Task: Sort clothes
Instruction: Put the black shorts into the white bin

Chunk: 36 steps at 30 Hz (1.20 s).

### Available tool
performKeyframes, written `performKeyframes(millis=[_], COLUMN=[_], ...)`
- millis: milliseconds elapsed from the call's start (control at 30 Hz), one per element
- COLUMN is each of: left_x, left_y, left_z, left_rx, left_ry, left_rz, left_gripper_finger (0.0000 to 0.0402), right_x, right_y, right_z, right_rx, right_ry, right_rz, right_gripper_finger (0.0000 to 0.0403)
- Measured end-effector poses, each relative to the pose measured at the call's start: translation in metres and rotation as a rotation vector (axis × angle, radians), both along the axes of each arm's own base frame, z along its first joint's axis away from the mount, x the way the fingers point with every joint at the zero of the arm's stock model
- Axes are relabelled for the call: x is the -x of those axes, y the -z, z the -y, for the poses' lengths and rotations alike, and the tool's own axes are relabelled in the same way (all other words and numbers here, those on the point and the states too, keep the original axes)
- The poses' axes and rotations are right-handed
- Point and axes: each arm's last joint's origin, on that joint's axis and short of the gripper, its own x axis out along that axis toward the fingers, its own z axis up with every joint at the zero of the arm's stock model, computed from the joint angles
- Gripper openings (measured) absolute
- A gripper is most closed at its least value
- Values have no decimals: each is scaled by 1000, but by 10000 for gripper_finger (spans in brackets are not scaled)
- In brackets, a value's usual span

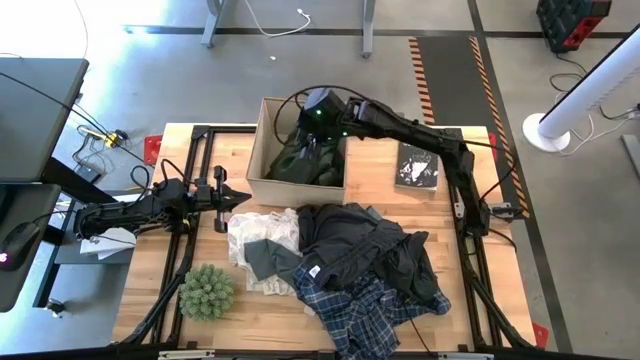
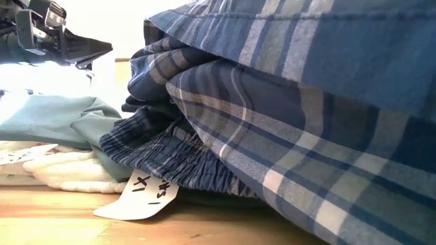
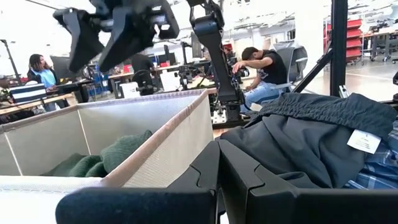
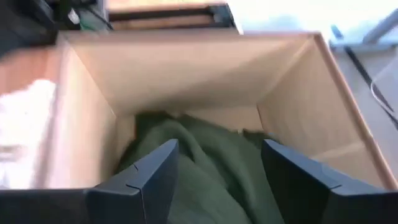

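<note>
A dark green garment (image 1: 312, 165) lies inside the cardboard box (image 1: 262, 150) at the table's far side. In the left wrist view it shows as green folds (image 3: 118, 155) below the box rim. My right gripper (image 4: 217, 177) hangs open above the box, its fingers on either side of the garment and clear of it. The garment also shows inside the box in the right wrist view. The other clothes lie heaped at the near middle: white (image 1: 262, 235), grey (image 1: 268, 260), black (image 1: 360, 245) and blue plaid (image 1: 360, 305). My left gripper (image 1: 238, 197) waits shut at the left.
A spiky green plant ball (image 1: 207, 290) sits at the near left. A black book (image 1: 417, 167) lies right of the box. In the low view, plaid cloth (image 2: 293, 122) fills most of the picture, with a paper tag (image 2: 146, 197) on the tabletop.
</note>
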Motion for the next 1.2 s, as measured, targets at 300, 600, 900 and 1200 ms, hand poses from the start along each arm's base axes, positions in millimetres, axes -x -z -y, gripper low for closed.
performKeyframes(millis=[300,600,900,1200], left_x=[0,0,0,0], left_y=[0,0,0,0], left_z=[0,0,0,0], left_rx=[0,0,0,0], left_ry=[0,0,0,0], left_rz=[-1,-1,-1,-1], left_gripper_finger=[1,1,1,1], right_x=[45,100,127,128], right_y=[-16,-64,-57,48], right_z=[-45,-166,-253,-255], right_rx=[-98,-85,-188,-83], right_ry=[-38,-254,-342,-105], right_rz=[-275,-302,-330,-641], right_gripper_finger=[224,224,224,224])
